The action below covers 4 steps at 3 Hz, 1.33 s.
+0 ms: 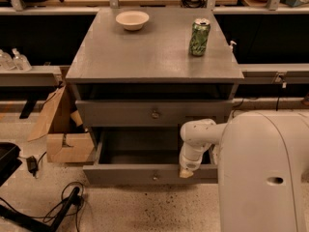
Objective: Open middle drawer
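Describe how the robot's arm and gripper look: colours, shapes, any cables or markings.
The arm is a smooth off-white shell: a bulky rounded housing with one small dark oval mark, narrowing to a rounded cylindrical joint. No cables or lettering show. The gripper, at the front edge of the open middle drawer, is small and pale tan.

White arm [200, 134] sticks out left from the big body [263, 173] at near right, tool [186, 172] pointing straight down, just right of centre.
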### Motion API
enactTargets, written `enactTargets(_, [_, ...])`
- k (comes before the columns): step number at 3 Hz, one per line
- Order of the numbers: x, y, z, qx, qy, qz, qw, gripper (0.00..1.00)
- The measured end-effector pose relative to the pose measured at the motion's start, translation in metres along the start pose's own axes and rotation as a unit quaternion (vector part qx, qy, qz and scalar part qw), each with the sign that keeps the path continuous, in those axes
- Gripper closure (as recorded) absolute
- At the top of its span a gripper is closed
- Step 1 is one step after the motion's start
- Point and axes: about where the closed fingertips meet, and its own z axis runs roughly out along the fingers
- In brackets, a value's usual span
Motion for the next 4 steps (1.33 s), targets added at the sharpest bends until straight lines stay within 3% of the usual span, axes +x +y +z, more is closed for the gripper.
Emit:
enactTargets(1, [0.000,0.000,0.000,0.000,0.000,0.000,1.0000,1.00])
enactTargets(4, [0.000,0.027,-0.008,-0.007,0.018,0.019,0.9996,1.00])
